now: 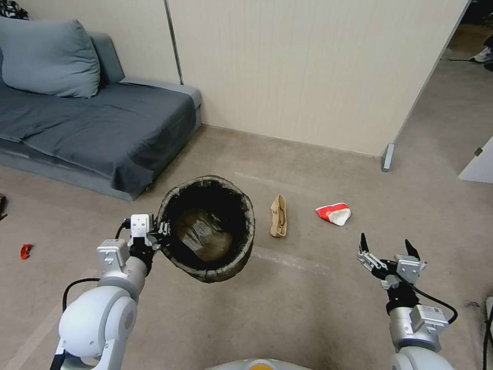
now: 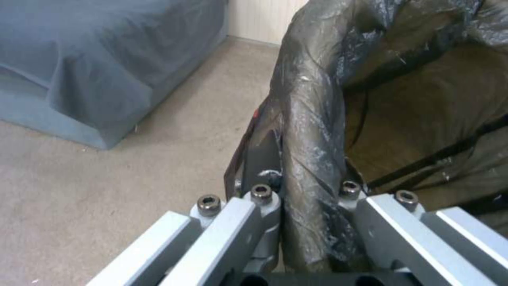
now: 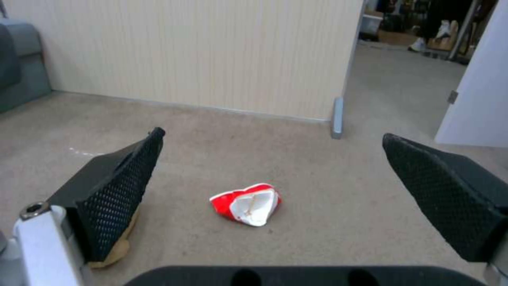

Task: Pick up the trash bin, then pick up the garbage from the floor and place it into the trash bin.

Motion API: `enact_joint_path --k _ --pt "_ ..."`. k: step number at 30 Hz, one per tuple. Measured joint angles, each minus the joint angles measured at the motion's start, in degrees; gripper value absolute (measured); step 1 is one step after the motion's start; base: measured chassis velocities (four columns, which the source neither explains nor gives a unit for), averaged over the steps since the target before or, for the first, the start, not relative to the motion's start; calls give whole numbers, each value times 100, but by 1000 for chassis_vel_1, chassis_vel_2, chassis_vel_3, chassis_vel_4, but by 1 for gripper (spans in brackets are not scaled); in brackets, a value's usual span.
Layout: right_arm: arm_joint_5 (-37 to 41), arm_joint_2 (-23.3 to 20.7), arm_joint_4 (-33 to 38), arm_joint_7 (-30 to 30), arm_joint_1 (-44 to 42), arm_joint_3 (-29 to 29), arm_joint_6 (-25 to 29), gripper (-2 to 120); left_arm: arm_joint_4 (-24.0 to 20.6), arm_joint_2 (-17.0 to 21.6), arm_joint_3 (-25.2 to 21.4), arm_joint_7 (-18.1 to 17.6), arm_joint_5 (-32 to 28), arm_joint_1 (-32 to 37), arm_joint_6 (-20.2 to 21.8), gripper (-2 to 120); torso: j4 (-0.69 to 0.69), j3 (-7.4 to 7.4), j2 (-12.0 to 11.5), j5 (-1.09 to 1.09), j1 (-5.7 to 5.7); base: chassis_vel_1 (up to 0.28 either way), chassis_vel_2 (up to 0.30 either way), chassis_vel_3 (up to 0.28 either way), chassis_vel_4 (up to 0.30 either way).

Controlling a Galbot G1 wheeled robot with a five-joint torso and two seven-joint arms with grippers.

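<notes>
**Bin held at its rim, litter on open carpet**

The trash bin (image 1: 208,231), lined with crinkled dark plastic, was held off the floor by the left gripper (image 1: 163,231), clamped on its near-left rim. The right gripper (image 1: 387,245) was spread wide and empty. Beyond it, a red-and-white carton (image 1: 334,213) and a brown paper bag (image 1: 279,216) lay apart on bare carpet. No writing was legible.

Floor (image 1: 308,308): beige carpet. Wall (image 1: 287,67): cream ribbed panelling. Sofa (image 1: 92,123): grey-blue, with cushion (image 1: 49,59), against the wall. Doorway (image 1: 462,92): open, at right.
</notes>
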Motion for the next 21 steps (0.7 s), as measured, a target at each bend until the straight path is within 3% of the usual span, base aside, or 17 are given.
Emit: enact_joint_path --k 8,21 --pt "-8 16 -8 -4 5 0 5 100 0 2 -4 -1 53 -11 1 4 0 0 0 0 0 -7 5 6 -4" --pt "-13 18 -64 -4 7 4 27 100 44 7 0 3 114 -24 10 3 0 0 0 0 0 -90 89 95 -84"
